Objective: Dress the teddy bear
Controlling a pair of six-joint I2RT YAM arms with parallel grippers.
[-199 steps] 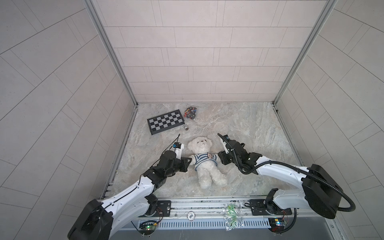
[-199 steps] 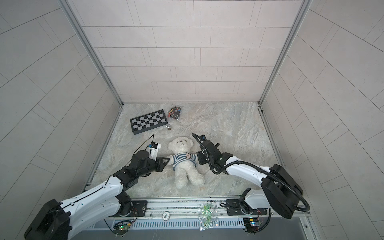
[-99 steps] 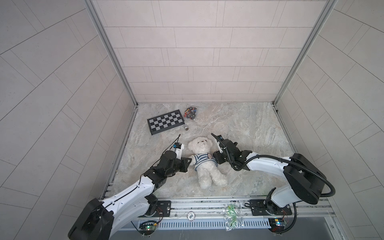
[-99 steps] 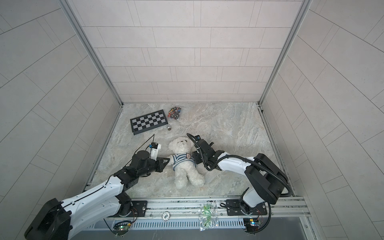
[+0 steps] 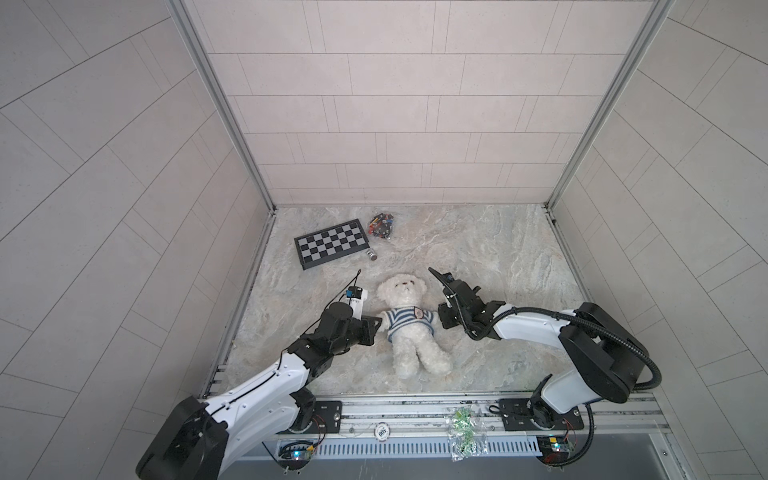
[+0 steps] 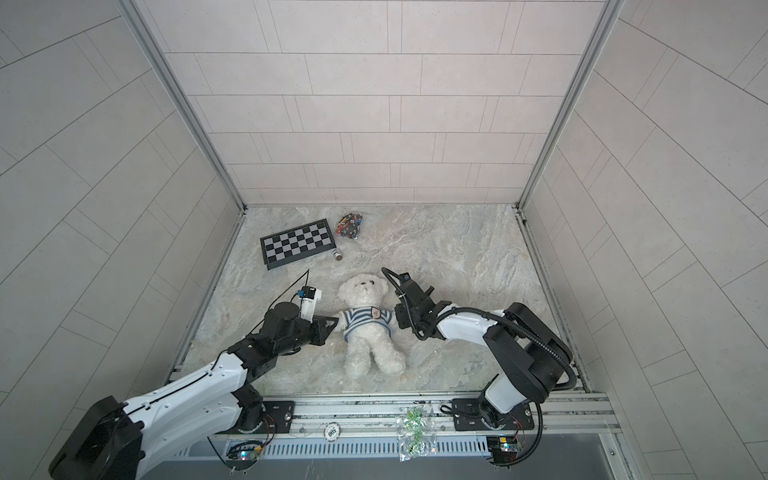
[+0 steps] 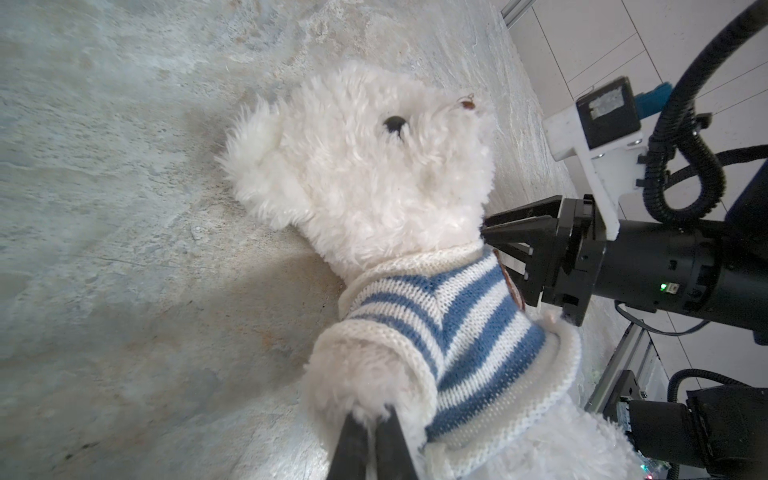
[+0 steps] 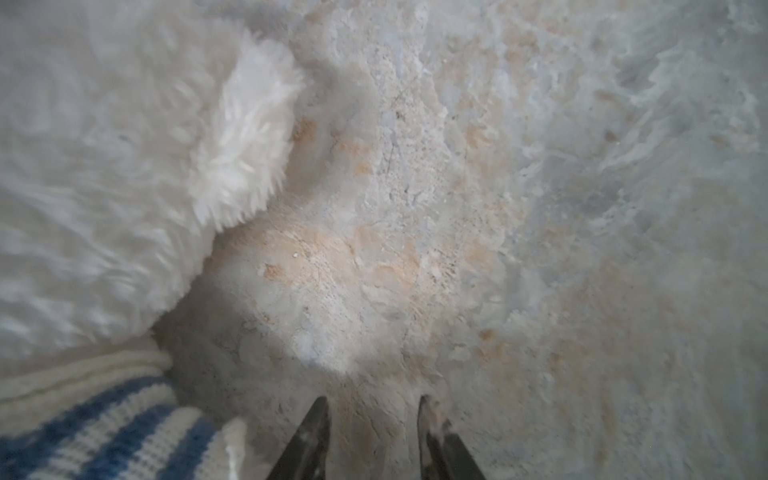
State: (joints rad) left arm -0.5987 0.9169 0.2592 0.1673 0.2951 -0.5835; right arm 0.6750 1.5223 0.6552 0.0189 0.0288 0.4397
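The white teddy bear (image 5: 401,291) (image 6: 365,291) lies on its back mid-table, wearing a blue-and-white striped shirt (image 5: 409,320) (image 6: 370,318). My left gripper (image 5: 378,322) (image 6: 334,321) is shut on the fur of the bear's paw where it sticks out of the sleeve, as the left wrist view shows (image 7: 376,419). My right gripper (image 5: 442,319) (image 6: 397,318) sits at the bear's other shoulder. It stands open (image 8: 372,405) over bare marble with nothing between its jaws. Its fingers (image 7: 528,226) point down at the marble beside the bear, with their tips in plain view.
A chessboard (image 5: 330,243) lies at the back left, with a bag of small coloured pieces (image 5: 381,224) and a little cylinder (image 5: 371,254) beside it. A clear plastic bag (image 5: 461,432) rests on the front rail. Tiled walls close in three sides.
My right gripper reached in to the bear's shoulder, then eased back a little, and its jaws have narrowed. The left gripper and the bear have not moved.
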